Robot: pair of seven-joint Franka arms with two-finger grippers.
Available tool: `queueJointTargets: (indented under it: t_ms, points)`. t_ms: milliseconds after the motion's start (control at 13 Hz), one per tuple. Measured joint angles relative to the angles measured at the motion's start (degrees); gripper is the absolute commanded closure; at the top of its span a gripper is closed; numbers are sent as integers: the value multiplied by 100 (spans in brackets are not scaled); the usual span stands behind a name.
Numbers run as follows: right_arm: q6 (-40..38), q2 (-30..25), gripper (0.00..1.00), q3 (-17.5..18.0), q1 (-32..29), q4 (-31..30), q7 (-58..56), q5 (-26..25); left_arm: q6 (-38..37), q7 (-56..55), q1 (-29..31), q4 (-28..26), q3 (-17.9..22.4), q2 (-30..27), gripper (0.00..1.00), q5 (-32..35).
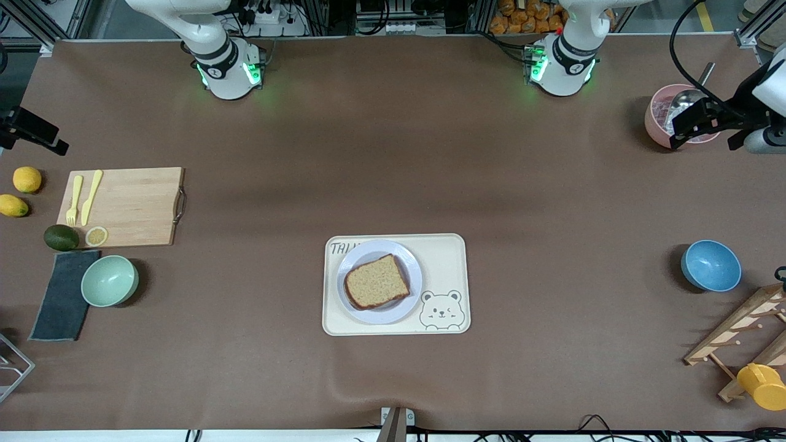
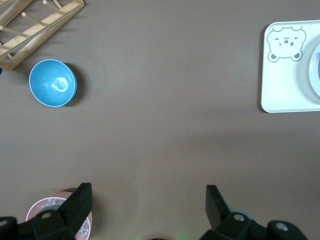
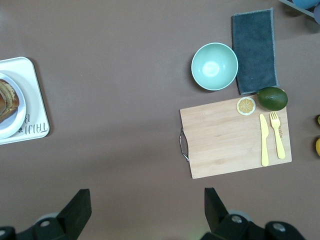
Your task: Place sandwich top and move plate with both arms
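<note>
Wrist views: left hand (image 2: pixel 145 210) and right hand (image 3: pixel 145 210) raised, fingers apart, holding nothing.

We see the sandwich top (image 1: pixel 376 281), a roughly square light-brown wholemeal slice with darker crust, lying flat on the plate (image 1: pixel 408 304). The plate, small, round and pale lavender-white, rests on the cream bear-printed tray (image 1: pixel 448 258), toward its right-arm end.

Cream tray (image 1: pixel 454 258): handwritten-style dark lettering at one corner, legible as "THIN" with the remainder covered by the plate (image 1: pixel 410 293), and a printed bear-face drawing at the diagonally opposed corner; no other readable text, brand or number.
</note>
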Motion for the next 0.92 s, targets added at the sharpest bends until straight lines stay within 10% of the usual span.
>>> queueJointTargets:
  t_ms: [923]
  points:
    - [0,0,0,3,0,0,7,0,1,-347,-471,-218,510,-191,0,45]
